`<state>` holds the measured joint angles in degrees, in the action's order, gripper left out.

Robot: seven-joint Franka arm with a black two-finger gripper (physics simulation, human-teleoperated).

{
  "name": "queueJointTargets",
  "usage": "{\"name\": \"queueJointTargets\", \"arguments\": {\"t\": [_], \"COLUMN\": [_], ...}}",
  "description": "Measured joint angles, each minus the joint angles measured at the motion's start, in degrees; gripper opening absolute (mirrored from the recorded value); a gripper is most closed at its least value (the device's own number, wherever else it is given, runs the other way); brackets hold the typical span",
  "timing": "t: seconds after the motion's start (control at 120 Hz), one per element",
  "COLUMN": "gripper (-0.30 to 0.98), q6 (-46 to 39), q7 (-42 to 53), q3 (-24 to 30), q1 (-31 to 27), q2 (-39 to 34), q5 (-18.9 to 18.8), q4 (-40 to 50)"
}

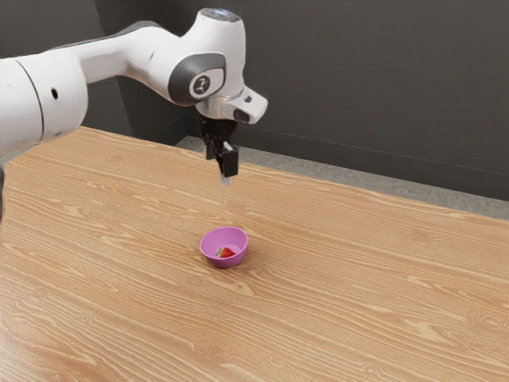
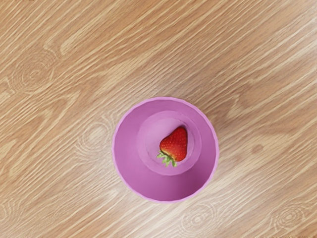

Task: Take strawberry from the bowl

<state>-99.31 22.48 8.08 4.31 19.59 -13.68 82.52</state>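
The bowl [image 1: 215,238] is carried by the surface [image 1: 342,294], the strawberry [image 2: 174,144] inside it — above the bowl the jaws are parted, best centred over the strawberry, lowered clear of the rim [image 2: 216,148] — then closed gently

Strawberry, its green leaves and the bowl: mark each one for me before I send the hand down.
Strawberry [image 2: 175,144]: wrist view, on its red body.
Green leaves [image 2: 167,159]: wrist view, on the leafy cap.
Bowl [image 2: 127,154]: wrist view, on its bare inner wall.
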Motion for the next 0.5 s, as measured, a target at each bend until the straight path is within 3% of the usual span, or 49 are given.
{"name": "queueJointTargets", "arguments": {"t": [0.225, 0.5], "gripper": [0.63, 0.50], "q6": [-8.0, -13.8], "q7": [5.5, 9.7], "q3": [0.0, -0.2], "q1": [0.0, -1.4], "q2": [-6.1, -5.8], "q5": [0.7, 2.0], "q4": [14.4, 20.9]}}
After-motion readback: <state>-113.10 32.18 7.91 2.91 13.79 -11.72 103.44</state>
